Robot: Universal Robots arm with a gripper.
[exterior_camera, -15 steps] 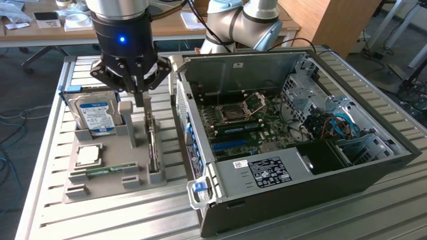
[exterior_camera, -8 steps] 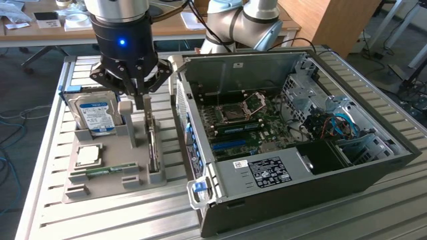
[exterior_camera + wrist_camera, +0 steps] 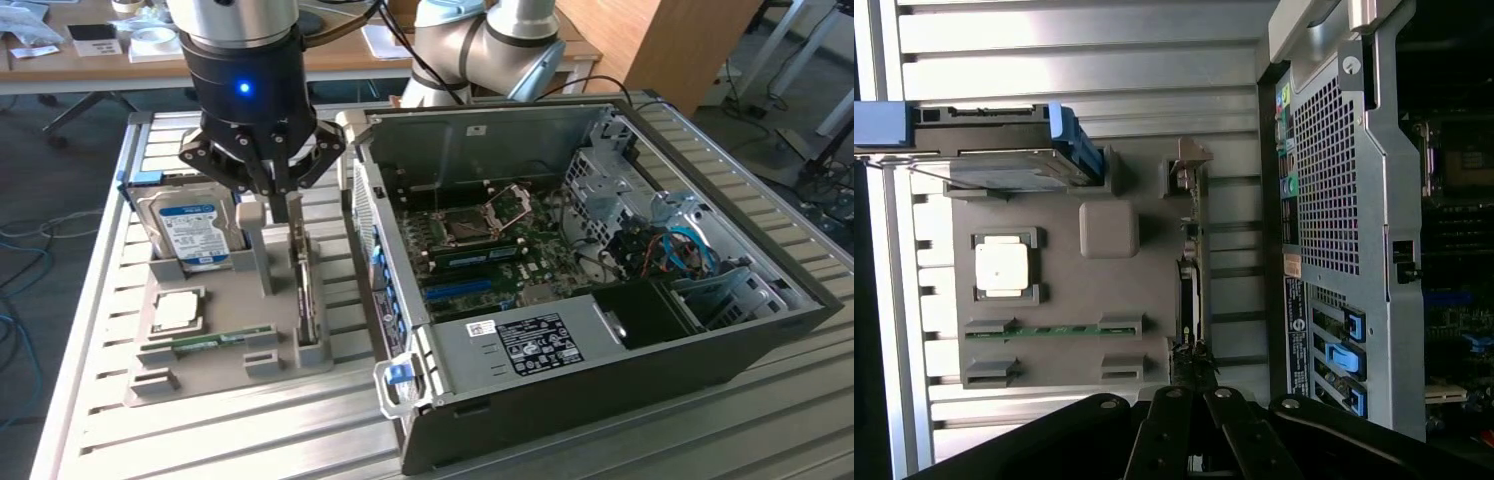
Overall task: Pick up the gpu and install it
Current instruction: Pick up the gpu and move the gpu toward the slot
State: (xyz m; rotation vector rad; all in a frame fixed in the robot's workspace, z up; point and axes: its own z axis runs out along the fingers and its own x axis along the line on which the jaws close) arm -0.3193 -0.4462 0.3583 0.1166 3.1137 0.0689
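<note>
The gpu stands on edge as a thin dark strip in a slot of the grey holder tray, on the side nearest the computer case. My gripper hangs just above the tray, over the far end of the gpu, with its fingers shut together and nothing visibly between them. In the wrist view the gpu runs straight out ahead of the gripper. The case lies open, with the motherboard and its blue slots exposed.
The tray also holds a hard drive with a blue-white label, a square processor and a green memory stick. The case's perforated back wall stands close beside the gpu. A slatted metal table carries everything.
</note>
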